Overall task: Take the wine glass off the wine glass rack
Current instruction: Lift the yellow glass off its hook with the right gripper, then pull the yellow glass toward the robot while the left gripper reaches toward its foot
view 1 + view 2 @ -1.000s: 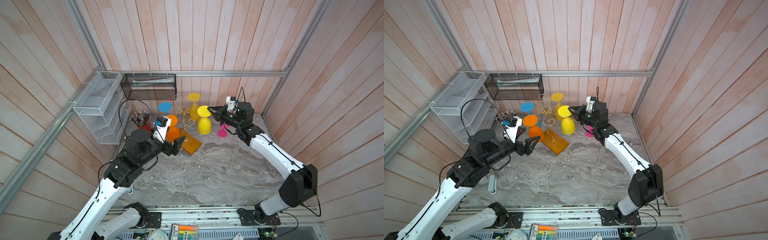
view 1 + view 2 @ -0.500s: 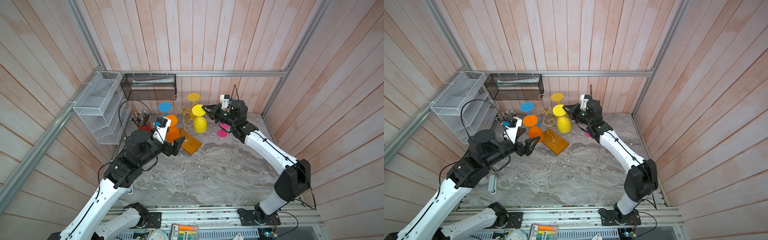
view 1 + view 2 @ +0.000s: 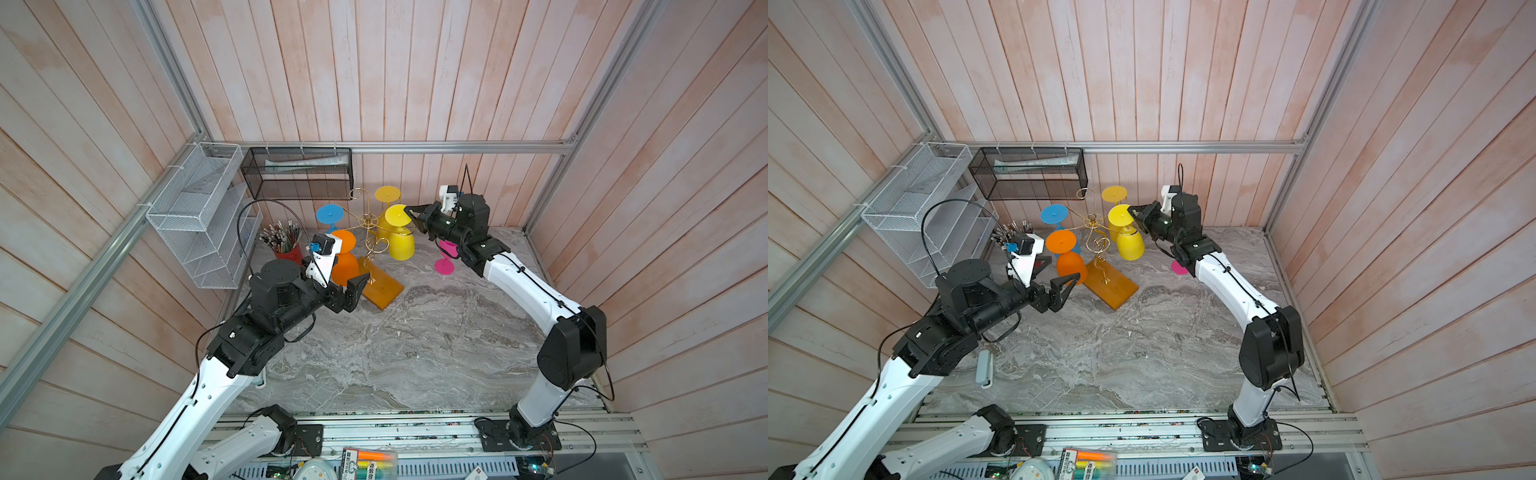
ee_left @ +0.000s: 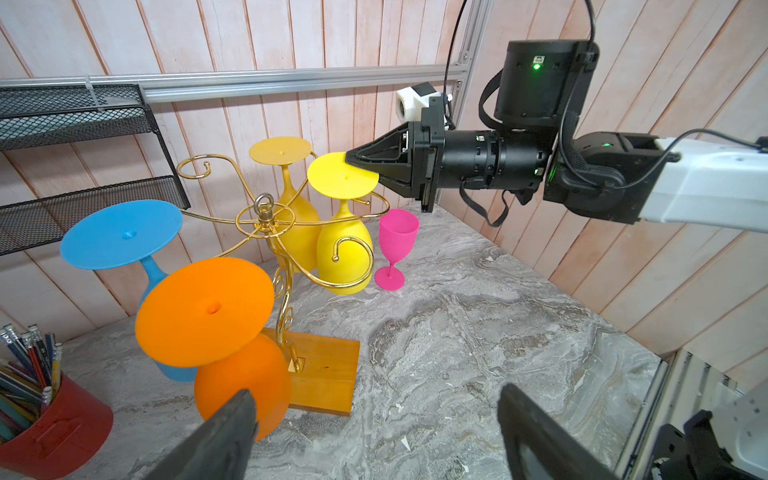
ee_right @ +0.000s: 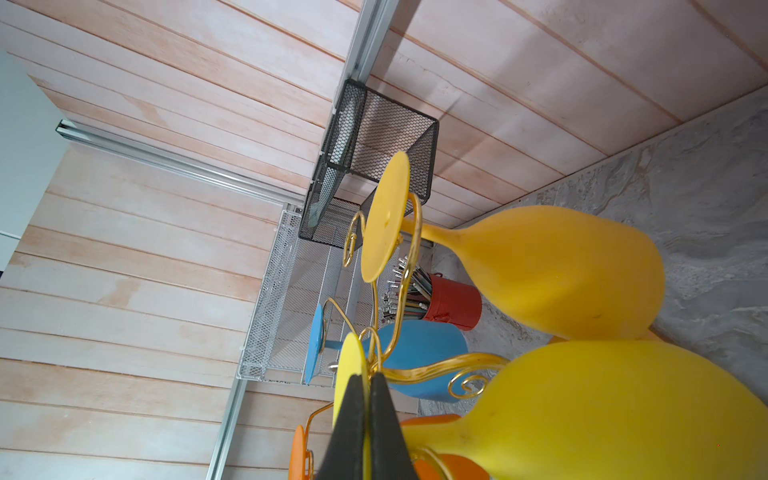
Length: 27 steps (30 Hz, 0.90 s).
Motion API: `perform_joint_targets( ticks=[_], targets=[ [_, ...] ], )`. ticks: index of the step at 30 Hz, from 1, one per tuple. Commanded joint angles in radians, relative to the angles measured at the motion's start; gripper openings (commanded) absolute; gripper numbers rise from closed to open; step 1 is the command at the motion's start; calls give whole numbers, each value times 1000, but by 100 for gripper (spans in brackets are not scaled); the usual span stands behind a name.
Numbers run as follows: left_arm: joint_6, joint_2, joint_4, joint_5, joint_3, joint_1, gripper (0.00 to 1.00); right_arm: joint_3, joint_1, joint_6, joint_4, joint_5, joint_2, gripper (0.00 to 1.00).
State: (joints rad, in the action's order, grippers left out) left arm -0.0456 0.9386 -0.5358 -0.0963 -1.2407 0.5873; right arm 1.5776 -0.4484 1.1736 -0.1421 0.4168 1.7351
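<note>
Pinching wine glass [image 4: 332,249] foot, wrist views clearest

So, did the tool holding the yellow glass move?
Yes. In a top view the right tool, shut on the yellow wine glass, has slid left, toward the wine glass rack's post and away from the pink glass.

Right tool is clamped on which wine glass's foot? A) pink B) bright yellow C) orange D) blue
B: in the left wrist view the right tool is shut on the edge of the foot disc of the bright yellow wine glass.
</note>
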Motion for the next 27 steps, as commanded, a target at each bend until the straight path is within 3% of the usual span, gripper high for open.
perform_joint_targets(
  ticks=[1,17,27],
  targets=[
    [10,1,-8,12,3,-4,92,15,18,-16,-20,7,-7,0],
    [5,33,3,-22,-27,-4,92,-92,96,-20,-48,16,-106,0],
    [36,45,39,-86,-31,1,92,-250,96,-60,-19,-36,-263,0]
  ],
)
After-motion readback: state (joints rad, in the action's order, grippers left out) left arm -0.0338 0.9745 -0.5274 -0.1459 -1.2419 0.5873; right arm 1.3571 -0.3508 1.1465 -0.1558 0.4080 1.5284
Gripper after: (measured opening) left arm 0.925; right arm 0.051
